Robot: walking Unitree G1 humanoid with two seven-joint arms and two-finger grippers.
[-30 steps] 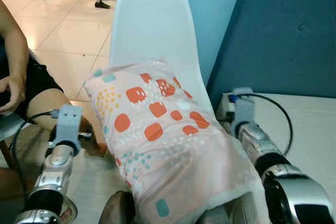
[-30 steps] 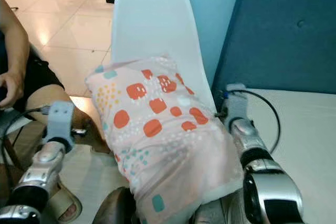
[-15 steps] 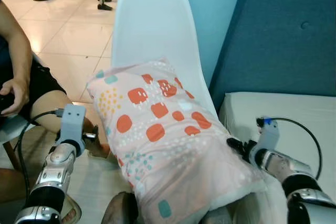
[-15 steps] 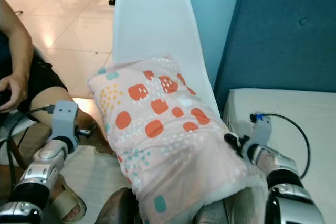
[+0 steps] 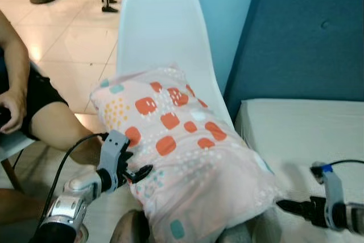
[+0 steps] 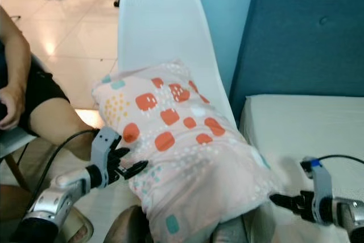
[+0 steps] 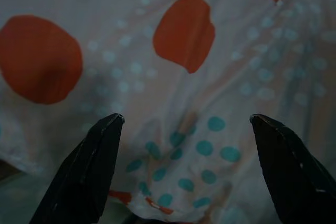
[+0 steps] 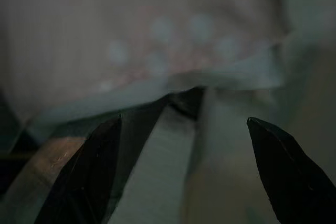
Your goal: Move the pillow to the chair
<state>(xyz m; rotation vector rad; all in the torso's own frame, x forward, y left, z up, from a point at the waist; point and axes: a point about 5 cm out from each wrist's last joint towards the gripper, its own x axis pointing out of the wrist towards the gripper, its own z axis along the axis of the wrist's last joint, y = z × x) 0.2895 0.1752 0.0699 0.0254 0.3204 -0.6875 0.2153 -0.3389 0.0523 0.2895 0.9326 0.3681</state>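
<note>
While the pillow (image 5: pixel 182 152) lies between them, both end effectors (image 5: pixel 139 172) (image 5: pixel 282 203) gape apart

Pink spotted pillow (image 5: pixel 182 157) lies slanted on the white chair (image 5: pixel 162 32)

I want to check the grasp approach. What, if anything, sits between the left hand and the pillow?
Nothing visible. The left hand is open right at the pillow's side, and its wrist view shows only patterned fabric between the fingers. The pillow lies on the white chair.
</note>
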